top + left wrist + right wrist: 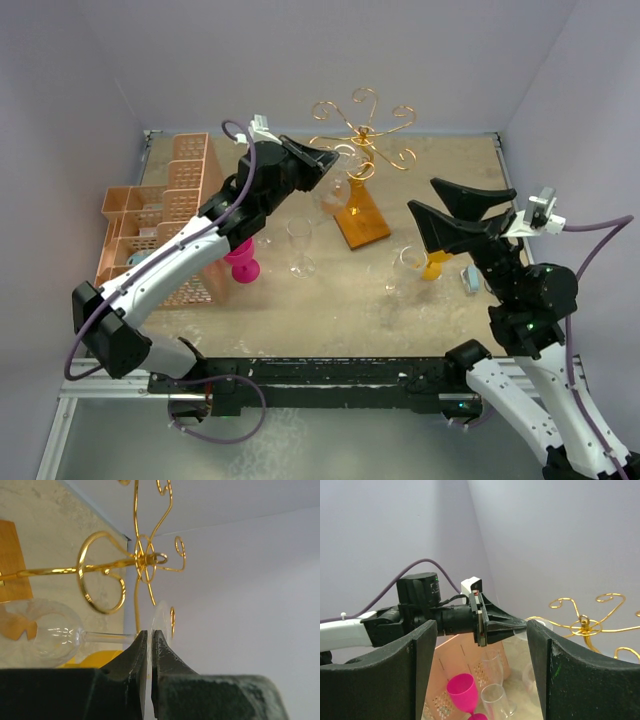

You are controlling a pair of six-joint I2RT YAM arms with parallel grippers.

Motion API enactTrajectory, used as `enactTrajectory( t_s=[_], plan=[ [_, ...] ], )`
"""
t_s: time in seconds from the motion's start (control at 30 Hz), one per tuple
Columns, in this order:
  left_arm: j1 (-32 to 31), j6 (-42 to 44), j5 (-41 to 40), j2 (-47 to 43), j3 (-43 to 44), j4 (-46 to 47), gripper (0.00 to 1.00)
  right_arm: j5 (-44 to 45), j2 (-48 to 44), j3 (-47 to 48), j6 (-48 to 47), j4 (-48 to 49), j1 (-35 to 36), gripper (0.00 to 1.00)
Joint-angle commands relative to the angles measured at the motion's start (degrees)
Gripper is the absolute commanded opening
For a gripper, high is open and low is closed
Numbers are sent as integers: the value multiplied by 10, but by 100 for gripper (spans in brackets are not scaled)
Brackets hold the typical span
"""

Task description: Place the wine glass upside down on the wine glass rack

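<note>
Clear glass [50, 635] is held by its foot, clamped in the left tool [149, 636], inverted beside the gold rack [102, 567] near the surface's [300, 310] far edge, apparently for hooking; the right tool [425, 197] stands apart, empty.

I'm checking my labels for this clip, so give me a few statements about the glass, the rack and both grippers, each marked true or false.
1. The left gripper is shut on the foot of the wine glass. True.
2. The right gripper holds a glass. False: it is open and empty.
3. The wine glass hangs from the wine glass rack. False: the left gripper holds it beside the rack's scroll arms.
4. A pink glass stands next to the orange crate. True.
</note>
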Motion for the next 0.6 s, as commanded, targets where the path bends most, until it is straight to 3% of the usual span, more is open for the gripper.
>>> enactTrajectory(
  t_s=[0.0, 0.57],
  plan=[
    [18, 20, -11, 10, 50, 66, 0, 15, -8, 14, -7, 33, 3, 74],
    [77, 19, 7, 53, 75, 79, 0, 36, -10, -2, -9, 25, 3, 73]
  ],
)
